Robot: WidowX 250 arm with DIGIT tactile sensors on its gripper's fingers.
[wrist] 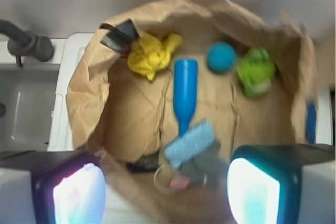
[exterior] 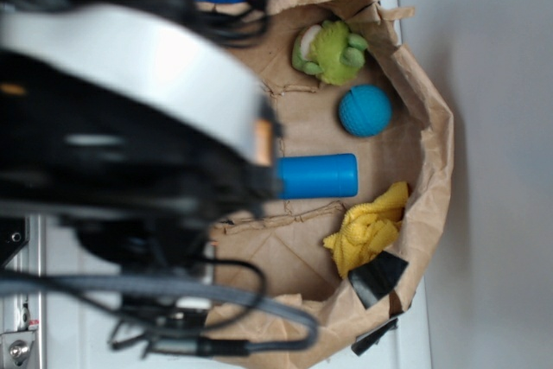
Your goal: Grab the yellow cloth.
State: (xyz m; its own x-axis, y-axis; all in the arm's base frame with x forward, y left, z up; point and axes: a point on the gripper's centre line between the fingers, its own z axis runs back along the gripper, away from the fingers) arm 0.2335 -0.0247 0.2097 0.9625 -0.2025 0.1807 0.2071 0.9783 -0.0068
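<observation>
Overall, the brown paper bag (wrist: 79,98) lies opened flat as a tray. Blue bottle (wrist: 185,94) lies central. Yellow cloth (wrist: 149,53) sits bunched against the far rim beside it. Gripper (wrist: 167,192) hovers well short, fingers apart, nothing held.

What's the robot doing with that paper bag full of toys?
The robot's gripper hangs open above the brown paper bag, holding nothing. The yellow cloth lies crumpled by the bag's wall, untouched. Next to it are a blue bottle, a teal ball and a green plush toy. A light blue sponge cloth lies nearer the gripper.
</observation>
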